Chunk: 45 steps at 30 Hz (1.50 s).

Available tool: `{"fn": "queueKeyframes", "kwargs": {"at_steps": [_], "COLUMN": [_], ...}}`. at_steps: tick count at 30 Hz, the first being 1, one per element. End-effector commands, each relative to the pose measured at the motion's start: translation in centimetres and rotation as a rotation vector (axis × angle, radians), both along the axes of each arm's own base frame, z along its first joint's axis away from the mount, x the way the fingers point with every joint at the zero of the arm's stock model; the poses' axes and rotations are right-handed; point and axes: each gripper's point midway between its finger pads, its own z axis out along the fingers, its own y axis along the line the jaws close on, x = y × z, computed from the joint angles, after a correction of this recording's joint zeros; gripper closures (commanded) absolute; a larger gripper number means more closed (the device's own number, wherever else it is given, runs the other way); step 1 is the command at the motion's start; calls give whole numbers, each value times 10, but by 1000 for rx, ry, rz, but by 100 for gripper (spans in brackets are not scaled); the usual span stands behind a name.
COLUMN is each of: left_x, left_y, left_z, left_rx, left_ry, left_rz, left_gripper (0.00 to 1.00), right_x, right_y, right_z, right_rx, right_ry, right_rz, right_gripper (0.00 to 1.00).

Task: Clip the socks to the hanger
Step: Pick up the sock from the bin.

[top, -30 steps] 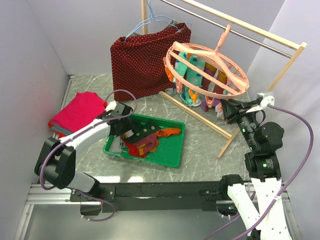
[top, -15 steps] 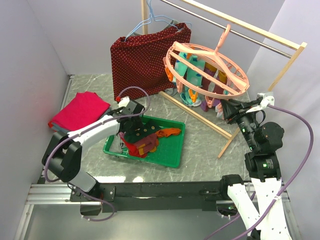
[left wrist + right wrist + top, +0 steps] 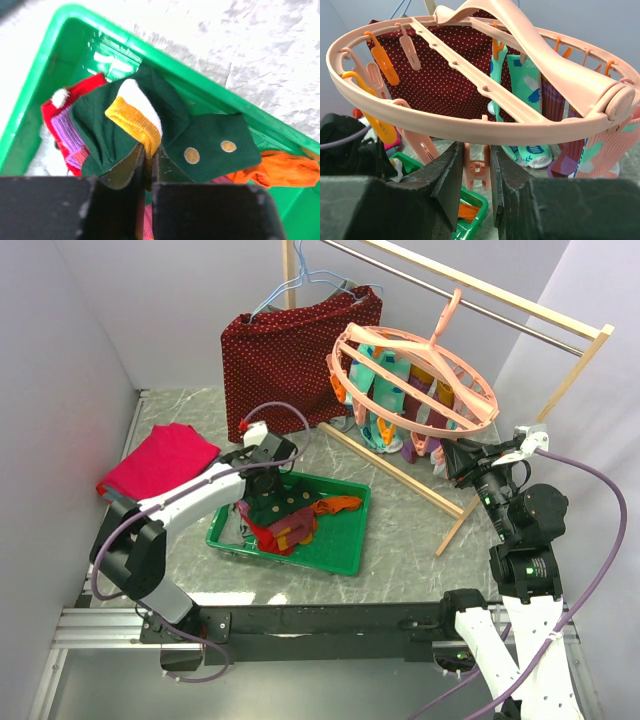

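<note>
Several socks (image 3: 290,522) lie heaped in a green tray (image 3: 345,565). In the left wrist view my left gripper (image 3: 148,155) is shut on the yellow cuff (image 3: 135,119) of the dark green sock (image 3: 210,145) with yellow dots. Orange (image 3: 285,170) and red-purple (image 3: 62,130) socks lie beside it. From above, the left gripper (image 3: 262,483) is over the tray's far left corner. The salmon-pink hanger (image 3: 415,380) hangs from the rail, tilted. My right gripper (image 3: 475,170) is shut on a pink clip peg (image 3: 477,167) under the hanger's ring (image 3: 470,125).
Teal, maroon and pink socks (image 3: 530,100) hang clipped to the hanger. A dark-red dotted cloth (image 3: 290,360) hangs on a blue wire hanger (image 3: 300,285) at the back. A pink-red cloth stack (image 3: 160,460) lies left. The wooden rack's base bar (image 3: 400,472) crosses the table.
My left gripper has moved right along the tray's far edge, risen a little and shut on the green sock's yellow cuff. The right arm has not moved.
</note>
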Motion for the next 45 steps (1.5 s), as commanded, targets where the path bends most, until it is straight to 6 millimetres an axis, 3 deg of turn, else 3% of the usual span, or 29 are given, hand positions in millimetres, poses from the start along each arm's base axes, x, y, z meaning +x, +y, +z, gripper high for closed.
{"fn": "queueKeyframes", "kwargs": {"at_steps": [1, 4, 9, 12, 15, 18, 19, 27, 29, 32, 38, 45], "left_x": [5, 5, 5, 0, -4, -12, -19, -76, -90, -92, -79, -77], "left_y": [11, 36, 74, 82, 82, 58, 36, -81, -103, -128, -155, -171], "left_z": [53, 87, 167, 194, 206, 187, 176, 42, 24, -9, -21, -25], "left_rx": [154, 283, 496, 554, 608, 669, 652, 608, 594, 602, 595, 565], "left_ry": [-117, -172, -321, -358, -357, -288, -272, -10, 20, 57, -14, -81], "left_rz": [-43, -44, -72, -125, -179, -325, -416, -905, -985, -1033, -1037, -1057], "left_gripper": [98, 99, 99, 99, 99, 97, 96, 90, 85, 78, 62, 53], "right_x": [-4, -5, -6, -5, -6, -7, -6, -7, -7, -7, -8, -7], "right_y": [2, 2, 5, 6, 6, 6, 6, 6, 5, 7, 6, 7], "right_z": [8, 9, 12, 12, 14, 14, 14, 14, 12, 10, 9, 5], "right_rx": [-10, -11, -5, 1, 1, 4, 4, 3, 3, 11, 10, 13], "right_ry": [-6, -8, -13, -12, -14, -13, -14, -12, -8, -6, -6, 0], "right_rz": [11, 11, 24, 32, 33, 35, 35, 32, 29, 35, 32, 35], "right_gripper": [100, 100, 100, 100, 100, 100, 100, 100, 100, 100, 100, 100]}}
